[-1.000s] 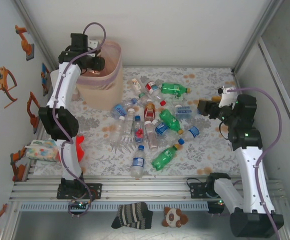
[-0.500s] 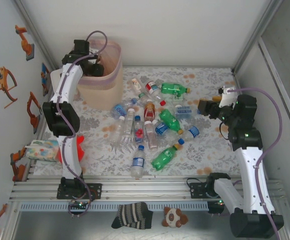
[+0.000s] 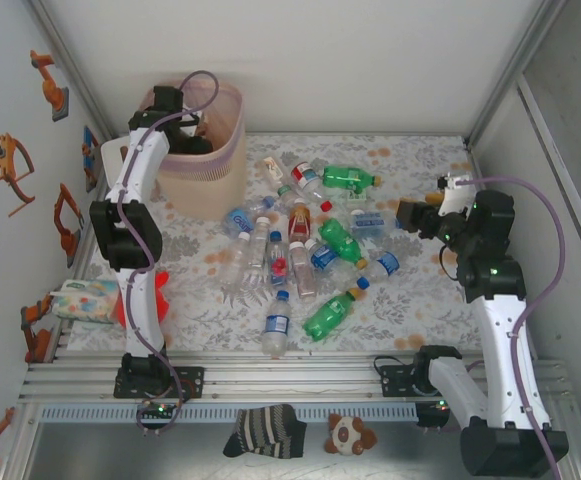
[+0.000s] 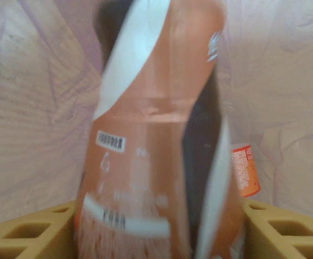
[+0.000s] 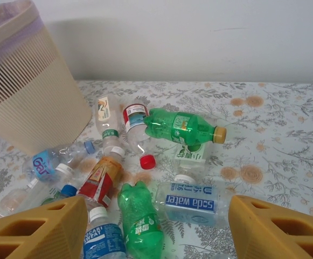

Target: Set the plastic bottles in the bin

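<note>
- One orange-labelled bottle sits between the left claw fingers, inside the bin at upper left; grip unclear.
- Right claw is released and empty; next it needs a bottle from the pile mid-frame.

- The bin was beige with fine vertical ribbing.
- Its liner bag was pale pink.
- The counter was white, printed with grey leafy sprigs and orange blossoms.
- The green bottle had a yellow cap.
- The soda-water bottle was clear, its label blue with white lettering.
- The orange-labelled bottle showed white swooshes and dark patches.
- The sock was dark with pale stripes.
</note>
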Robot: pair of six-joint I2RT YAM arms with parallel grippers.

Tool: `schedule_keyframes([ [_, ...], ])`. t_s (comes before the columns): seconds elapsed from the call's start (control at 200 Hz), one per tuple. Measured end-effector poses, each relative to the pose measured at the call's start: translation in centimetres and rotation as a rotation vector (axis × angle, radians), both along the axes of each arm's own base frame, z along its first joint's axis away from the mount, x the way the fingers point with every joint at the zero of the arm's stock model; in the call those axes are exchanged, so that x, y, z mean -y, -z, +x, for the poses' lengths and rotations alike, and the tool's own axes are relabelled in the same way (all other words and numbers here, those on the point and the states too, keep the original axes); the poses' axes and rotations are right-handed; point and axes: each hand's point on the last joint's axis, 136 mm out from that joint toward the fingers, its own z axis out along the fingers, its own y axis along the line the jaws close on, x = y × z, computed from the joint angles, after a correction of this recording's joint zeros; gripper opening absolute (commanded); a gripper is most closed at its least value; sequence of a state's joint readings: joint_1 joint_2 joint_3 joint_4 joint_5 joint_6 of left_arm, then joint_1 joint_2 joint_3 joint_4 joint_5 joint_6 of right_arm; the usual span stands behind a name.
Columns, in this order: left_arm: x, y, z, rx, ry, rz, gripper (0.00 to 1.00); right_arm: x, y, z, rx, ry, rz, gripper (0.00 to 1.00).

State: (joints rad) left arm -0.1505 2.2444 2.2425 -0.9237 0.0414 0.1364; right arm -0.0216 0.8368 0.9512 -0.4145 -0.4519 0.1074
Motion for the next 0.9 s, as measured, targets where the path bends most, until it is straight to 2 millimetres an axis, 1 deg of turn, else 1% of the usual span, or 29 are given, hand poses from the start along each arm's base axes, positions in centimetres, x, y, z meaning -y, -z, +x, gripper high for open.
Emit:
schedule_keyframes([
  [0.095,0.1,0.1,-0.2,-0.009,0.003,-0.004,0.77,0.0,-0.1,-0.1,0.004,0.0,0.0,0.69],
  [0.27,0.2,0.2,-0.4,-0.018,0.003,-0.014,0.8,0.0,-0.2,-0.2,0.007,0.0,0.0,0.69],
  [0.476,0.7,0.0,-0.5,-0.022,0.013,-0.038,0.81,0.0,-0.2,-0.2,0.007,0.0,0.0,0.69],
  [0.726,1.6,-0.2,-1.3,-0.051,0.037,-0.091,0.81,0.0,0.7,-0.5,-0.034,-0.001,0.001,0.69],
  [0.811,1.9,-0.6,-1.9,-0.062,0.047,-0.109,0.81,-0.1,1.1,-0.3,-0.054,-0.007,0.004,0.69],
  [0.901,2.2,-2.1,-2.5,-0.052,0.056,-0.132,0.81,-0.3,1.7,0.3,-0.082,-0.022,0.008,0.69],
])
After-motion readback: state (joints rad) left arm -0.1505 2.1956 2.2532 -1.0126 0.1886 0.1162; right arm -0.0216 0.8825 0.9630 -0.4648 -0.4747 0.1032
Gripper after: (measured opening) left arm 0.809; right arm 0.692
